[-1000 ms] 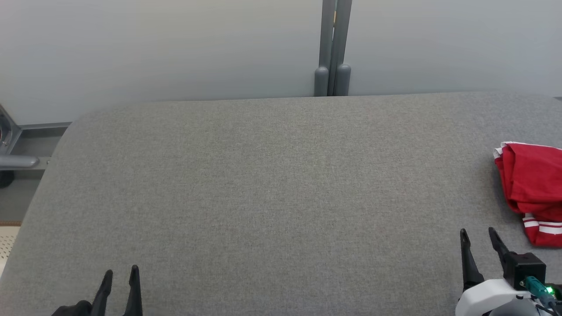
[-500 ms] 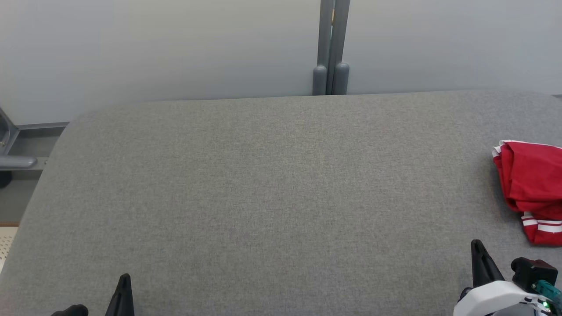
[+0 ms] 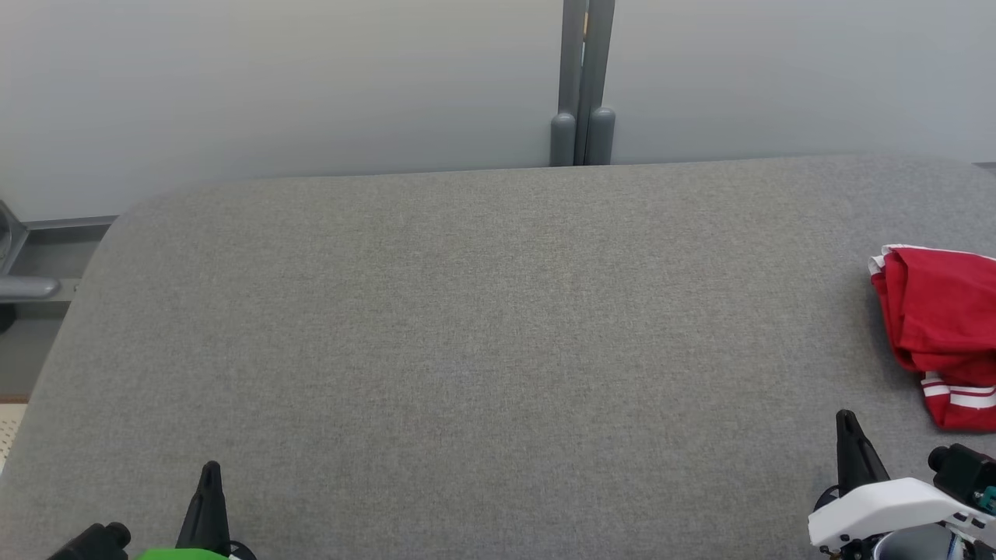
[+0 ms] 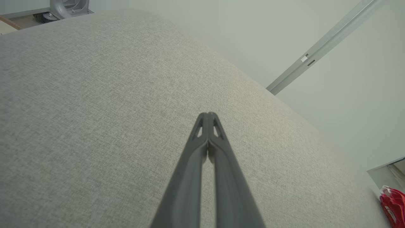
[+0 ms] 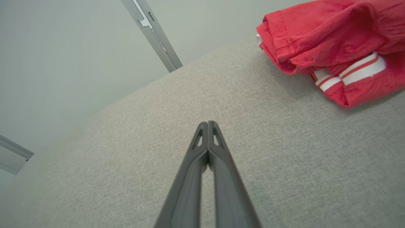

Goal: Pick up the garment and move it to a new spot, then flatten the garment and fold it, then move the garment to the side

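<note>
Jaws together, both low over table [image 3: 467,311]

The grey worktop [image 3: 467,327] lies flat and open across its left, middle and near edge, with room for a pincer to pass; the folded red garment [image 3: 941,311] lies at the right edge, near the right pincer [image 3: 846,424]; pale wall panels [image 3: 272,93] and a grey post [image 3: 582,132] close off the far side; metal framing [image 3: 31,288] stands past the left corner.
</note>
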You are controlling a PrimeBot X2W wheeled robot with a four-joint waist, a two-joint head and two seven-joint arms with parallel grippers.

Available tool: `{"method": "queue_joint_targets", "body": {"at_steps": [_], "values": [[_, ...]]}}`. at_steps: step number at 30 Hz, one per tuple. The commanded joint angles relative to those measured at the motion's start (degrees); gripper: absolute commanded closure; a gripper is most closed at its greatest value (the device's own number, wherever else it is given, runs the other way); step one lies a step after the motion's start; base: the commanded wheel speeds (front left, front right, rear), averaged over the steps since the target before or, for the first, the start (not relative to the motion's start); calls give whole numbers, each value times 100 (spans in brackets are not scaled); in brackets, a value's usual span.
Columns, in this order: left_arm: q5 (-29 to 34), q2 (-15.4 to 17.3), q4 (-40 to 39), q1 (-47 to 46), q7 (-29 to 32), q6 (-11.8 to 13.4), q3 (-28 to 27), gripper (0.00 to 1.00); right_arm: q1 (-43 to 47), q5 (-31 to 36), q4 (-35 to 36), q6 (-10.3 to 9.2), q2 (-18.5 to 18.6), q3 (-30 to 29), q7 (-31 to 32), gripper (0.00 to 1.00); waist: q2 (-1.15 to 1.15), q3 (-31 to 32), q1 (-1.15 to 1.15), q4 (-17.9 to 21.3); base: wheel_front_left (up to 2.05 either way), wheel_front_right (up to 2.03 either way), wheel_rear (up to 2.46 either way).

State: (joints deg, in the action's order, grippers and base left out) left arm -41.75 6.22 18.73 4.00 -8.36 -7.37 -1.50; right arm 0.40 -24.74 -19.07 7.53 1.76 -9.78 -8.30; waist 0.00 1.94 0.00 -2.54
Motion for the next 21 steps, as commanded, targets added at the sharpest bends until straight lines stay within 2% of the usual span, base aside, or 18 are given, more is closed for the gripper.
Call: {"method": "queue_joint_targets", "body": {"at_steps": [1, 10, 21], "values": [[-246, 5, -107, -192, 58, -4, -46, 100, -185, -313, 114, -2, 55, 22, 60, 100, 0, -4, 0, 5, 0, 0, 0], [-965, -46, -163, -332, 269, -6, -121, 100, -276, -1274, 170, -2, 65, 68, 272, 100, 0, -25, 0, 30, 0, 0, 0], [-1609, -87, -206, -459, 466, -8, -183, 100, -357, -2139, 217, -3, 75, 110, 467, 100, 0, -46, 0, 55, 0, 0, 0]]}}
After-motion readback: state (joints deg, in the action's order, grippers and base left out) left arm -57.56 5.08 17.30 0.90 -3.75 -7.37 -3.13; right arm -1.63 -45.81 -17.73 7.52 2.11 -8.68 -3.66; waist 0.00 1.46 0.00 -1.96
